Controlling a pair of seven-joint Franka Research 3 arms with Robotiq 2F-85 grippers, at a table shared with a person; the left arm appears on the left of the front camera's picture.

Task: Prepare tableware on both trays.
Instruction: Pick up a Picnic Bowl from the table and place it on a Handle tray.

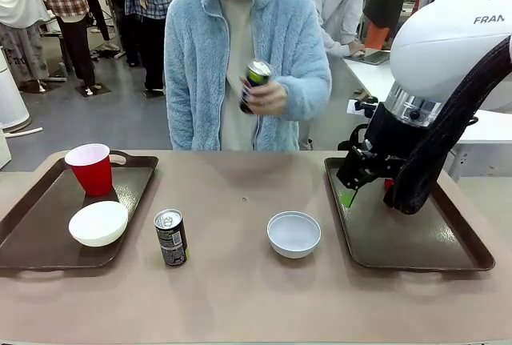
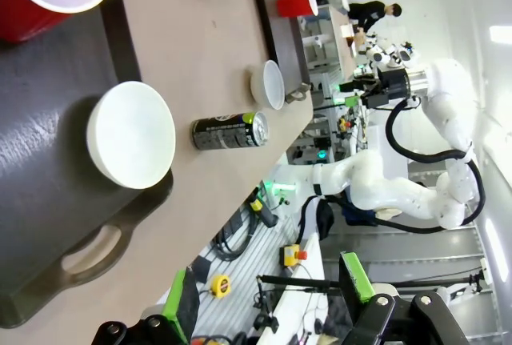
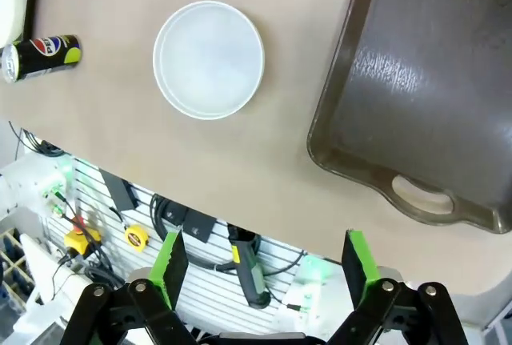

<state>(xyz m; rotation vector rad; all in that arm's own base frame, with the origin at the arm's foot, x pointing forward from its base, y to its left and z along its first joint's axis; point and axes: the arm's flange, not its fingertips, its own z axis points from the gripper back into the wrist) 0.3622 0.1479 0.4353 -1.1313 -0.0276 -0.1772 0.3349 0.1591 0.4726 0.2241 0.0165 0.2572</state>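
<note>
The small round white bowl (image 1: 294,233) sat on the bare table, just beside the left rim of the large dark brown rectangular plastic tray (image 1: 416,245). To lift it cleanly, the right gripper (image 3: 264,253) would probably need to straddle one wall and pinch the rim. Its jaws stood wide apart and empty, over that tray's left edge.

Left tray (image 1: 32,233): cup (image 1: 90,169) at far end, bowl (image 1: 98,223) in front of it. On table (image 1: 240,297) between trays: can (image 1: 170,238) (upright) just right of left tray, second bowl (image 1: 294,234) just left of right tray (image 1: 400,241). Person (image 1: 240,57) opposite holds another can (image 1: 256,81).
</note>
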